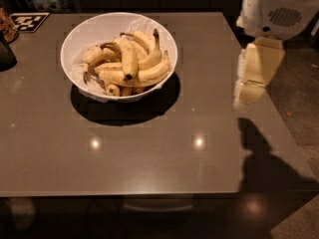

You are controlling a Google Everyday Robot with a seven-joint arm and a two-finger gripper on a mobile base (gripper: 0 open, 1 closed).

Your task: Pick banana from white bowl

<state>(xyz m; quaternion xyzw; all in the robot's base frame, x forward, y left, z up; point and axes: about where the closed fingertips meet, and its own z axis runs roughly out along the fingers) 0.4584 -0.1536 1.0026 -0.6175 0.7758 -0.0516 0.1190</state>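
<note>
One pincer [250, 94] hangs at the right of the frame above the worktop's [149, 158] edge; it is released. Well apart, at upper left, the banana [128, 59] lies atop the heap in the white bowl [87, 34].

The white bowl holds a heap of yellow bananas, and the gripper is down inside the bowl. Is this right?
Not quite. The white bowl does hold the bananas, but the camera view shows the gripper apart from it, at the right edge of the table.
</note>
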